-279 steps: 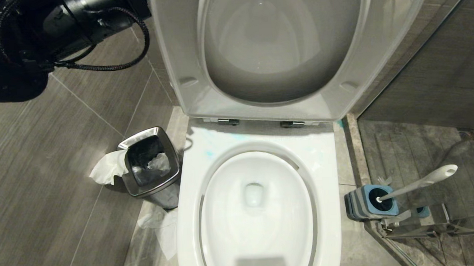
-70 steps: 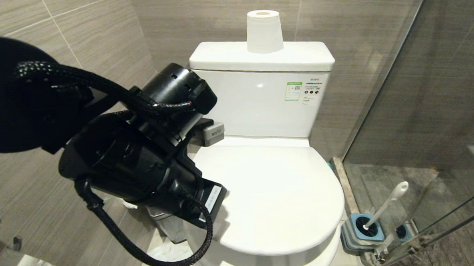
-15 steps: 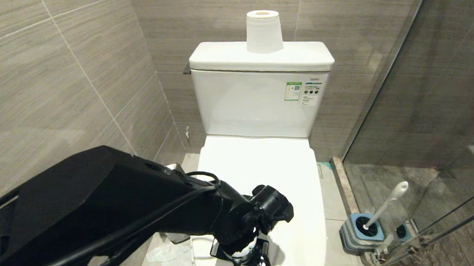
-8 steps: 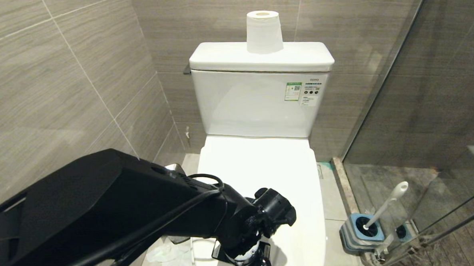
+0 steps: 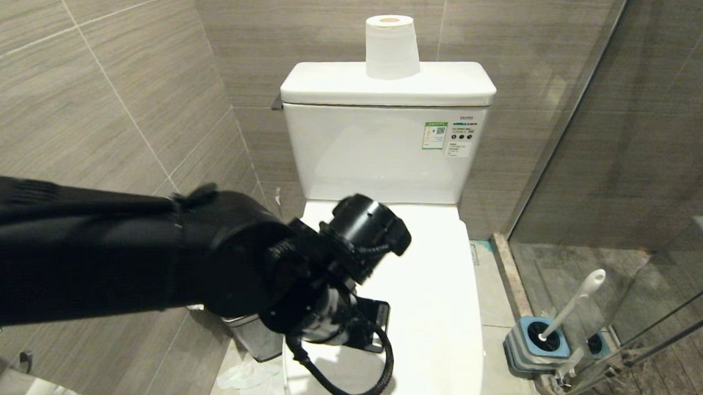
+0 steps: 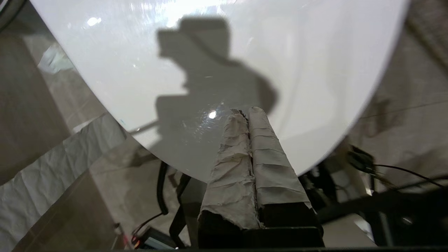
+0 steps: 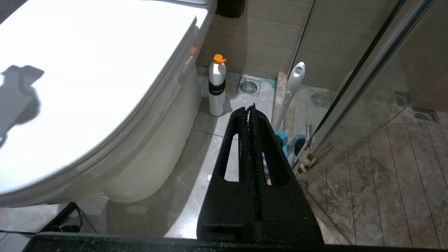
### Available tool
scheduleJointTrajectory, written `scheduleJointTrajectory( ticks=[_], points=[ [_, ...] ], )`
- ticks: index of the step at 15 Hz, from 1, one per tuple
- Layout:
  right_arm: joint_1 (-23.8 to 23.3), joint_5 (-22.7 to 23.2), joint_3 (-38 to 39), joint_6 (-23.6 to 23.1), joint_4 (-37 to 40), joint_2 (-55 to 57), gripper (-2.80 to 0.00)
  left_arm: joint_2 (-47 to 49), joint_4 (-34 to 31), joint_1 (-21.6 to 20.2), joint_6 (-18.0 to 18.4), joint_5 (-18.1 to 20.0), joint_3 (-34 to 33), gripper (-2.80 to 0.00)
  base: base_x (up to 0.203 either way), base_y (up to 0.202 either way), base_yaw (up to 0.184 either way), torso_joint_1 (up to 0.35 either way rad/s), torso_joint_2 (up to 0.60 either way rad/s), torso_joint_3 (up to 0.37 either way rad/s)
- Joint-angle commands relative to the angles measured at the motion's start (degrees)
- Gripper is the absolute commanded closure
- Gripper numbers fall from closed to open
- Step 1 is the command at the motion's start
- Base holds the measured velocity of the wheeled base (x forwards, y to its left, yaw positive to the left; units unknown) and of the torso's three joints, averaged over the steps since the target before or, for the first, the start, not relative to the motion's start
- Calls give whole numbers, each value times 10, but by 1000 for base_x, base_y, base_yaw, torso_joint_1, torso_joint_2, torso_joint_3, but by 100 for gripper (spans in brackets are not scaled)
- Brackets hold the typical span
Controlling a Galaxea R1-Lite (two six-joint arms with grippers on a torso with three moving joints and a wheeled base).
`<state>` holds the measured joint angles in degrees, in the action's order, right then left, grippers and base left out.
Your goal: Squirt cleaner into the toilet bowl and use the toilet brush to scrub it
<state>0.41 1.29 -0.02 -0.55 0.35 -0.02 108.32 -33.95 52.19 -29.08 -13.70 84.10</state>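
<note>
The toilet bowl is hidden under its shut white lid, and so is any cleaner in it. My left arm reaches in over the lid's front. Its tape-wrapped left gripper is shut and empty, just above the glossy lid; in the head view the wrist hides it. The toilet brush stands in its blue-and-grey holder on the floor right of the toilet, handle leaning right. My right gripper is shut and empty, low beside the toilet, pointing toward the brush handle.
A white bottle with an orange cap stands on the floor beside the toilet base. A paper roll sits on the tank. A steel bin and tissue lie left. A glass partition closes the right side.
My left arm has come down and moved across; its wrist now sits low over the lid. The lid, open earlier, is now shut and the brush stays in its holder.
</note>
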Motion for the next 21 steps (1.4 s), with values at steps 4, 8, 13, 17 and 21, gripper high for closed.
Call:
scheduleJointTrajectory(
  ticks=[4, 8, 13, 17, 21],
  points=[
    [0, 0, -1, 0, 0, 0, 0, -150, -166, -100, -6, 188, 176, 0, 0, 0, 0, 0, 0, 0],
    [0, 0, 0, -1, 0, 0, 0, -168, -255, -191, 17, 247, 267, 0, 0, 0, 0, 0, 0, 0],
    [0, 0, 0, -1, 0, 0, 0, -205, -249, -235, 205, 153, 271, 0, 0, 0, 0, 0, 0, 0],
    [0, 0, 0, 0, 0, 0, 0, -214, -202, -273, 235, 87, 272, 0, 0, 0, 0, 0, 0, 0],
    [0, 0, 0, -1, 0, 0, 0, -218, -192, -284, 252, 80, 272, 0, 0, 0, 0, 0, 0, 0]
  ],
)
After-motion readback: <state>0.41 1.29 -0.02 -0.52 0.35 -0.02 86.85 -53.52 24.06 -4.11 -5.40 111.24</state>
